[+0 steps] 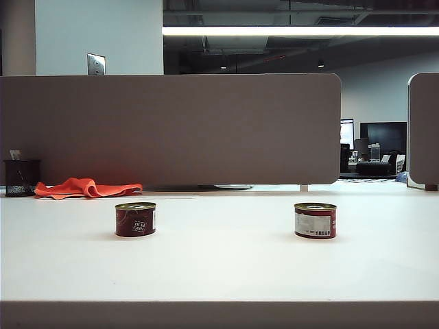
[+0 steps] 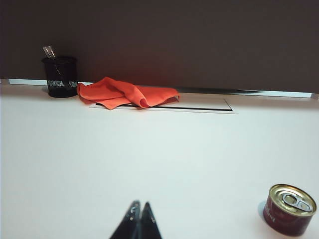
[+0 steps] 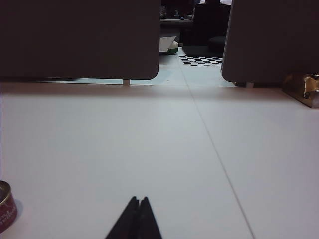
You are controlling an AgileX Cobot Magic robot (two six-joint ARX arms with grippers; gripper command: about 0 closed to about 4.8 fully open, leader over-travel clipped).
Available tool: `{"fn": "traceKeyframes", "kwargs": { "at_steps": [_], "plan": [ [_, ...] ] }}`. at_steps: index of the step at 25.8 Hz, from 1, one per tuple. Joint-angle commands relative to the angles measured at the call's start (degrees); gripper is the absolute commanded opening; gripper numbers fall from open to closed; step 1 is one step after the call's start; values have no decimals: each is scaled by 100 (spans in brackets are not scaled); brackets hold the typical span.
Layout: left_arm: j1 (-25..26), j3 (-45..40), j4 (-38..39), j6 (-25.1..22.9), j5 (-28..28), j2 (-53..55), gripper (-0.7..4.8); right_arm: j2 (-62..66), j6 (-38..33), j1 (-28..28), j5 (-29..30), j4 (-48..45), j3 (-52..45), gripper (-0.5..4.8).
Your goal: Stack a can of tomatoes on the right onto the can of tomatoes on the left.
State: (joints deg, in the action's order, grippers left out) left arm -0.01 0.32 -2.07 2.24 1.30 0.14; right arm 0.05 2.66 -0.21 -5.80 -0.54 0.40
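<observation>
The left end effector [image 2: 139, 219] is clenched, its two fingers pressed together with nothing between them, and it hangs low over the table [image 1: 219, 267]. The left can [image 2: 289, 208] stands upright near it, off to one side and apart from the fingers. The right end effector [image 3: 137, 216] is clenched too and grasps nothing. The right can [image 3: 6, 206] shows only partly at the edge of its wrist view, also off to the side and not touched.

In the exterior view neither arm is visible. The left can [image 1: 135, 218] and the right can [image 1: 315, 220] stand well apart on the white table, both upright with pull-tab lids. At the back left lie an orange cloth [image 1: 86, 187] and a black mesh cup [image 1: 21, 177]. A grey partition [image 1: 171, 130] closes the table behind, and a dim office with monitors lies beyond.
</observation>
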Motion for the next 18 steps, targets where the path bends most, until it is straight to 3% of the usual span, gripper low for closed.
{"fn": "traceKeyframes", "kwargs": {
  "at_steps": [1, 7, 10, 13, 18],
  "plan": [
    [2, 219, 229, 140, 0, 2, -6, -13, 22, 0, -28, -129, -15, -1],
    [0, 695, 566, 273, 234, 2, -6, -13, -258, 2, -70, -142, 81, -2],
    [0, 1108, 1119, 269, 549, 4, -6, -13, -306, 2, -68, -118, 433, -2],
    [0, 1585, 1613, 201, 798, 76, -6, 17, -291, 0, -68, 70, 1056, -2],
    [0, 3008, 2997, -363, 1410, 1084, -6, 627, -284, 7, 363, 1104, 2824, -2]
  ]
}}
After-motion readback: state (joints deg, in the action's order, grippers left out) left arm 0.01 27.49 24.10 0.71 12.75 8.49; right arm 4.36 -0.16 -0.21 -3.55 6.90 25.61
